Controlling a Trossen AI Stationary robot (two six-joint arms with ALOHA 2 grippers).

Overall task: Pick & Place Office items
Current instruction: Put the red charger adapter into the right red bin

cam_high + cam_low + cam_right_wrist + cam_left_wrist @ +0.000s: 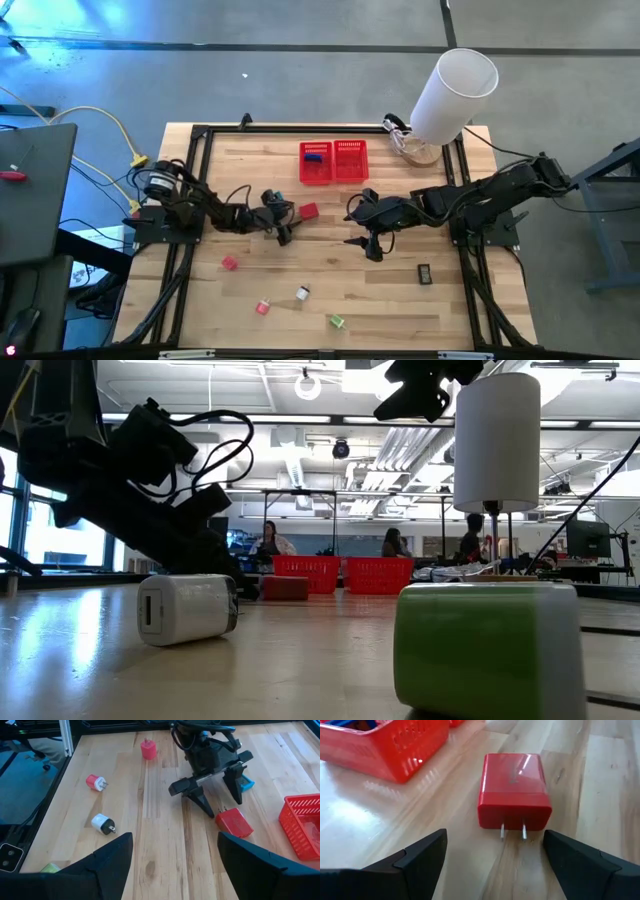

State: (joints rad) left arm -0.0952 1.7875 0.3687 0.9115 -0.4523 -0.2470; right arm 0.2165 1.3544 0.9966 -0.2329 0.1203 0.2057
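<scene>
A red block [514, 790] with two metal prongs lies flat on the wooden table, prongs toward my left gripper [492, 860]. That gripper is open and low over the table, one finger on each side just short of the block [308, 211], touching nothing. My right gripper [360, 228] hangs open above the table's middle, empty. A pink item [230, 263], a red-white plug [263, 307], a whitish plug [302, 292], a green item [336, 321] and a black rectangle [424, 272] lie on the near half. A teal item [246, 783] lies beside my left gripper [216, 795].
Two red mesh baskets [316, 165] [351, 160] stand side by side at the table's far middle; the left one holds a blue item [314, 156]. A big white cylinder [455, 92] stands at the far right corner. People sit in the room beyond the table.
</scene>
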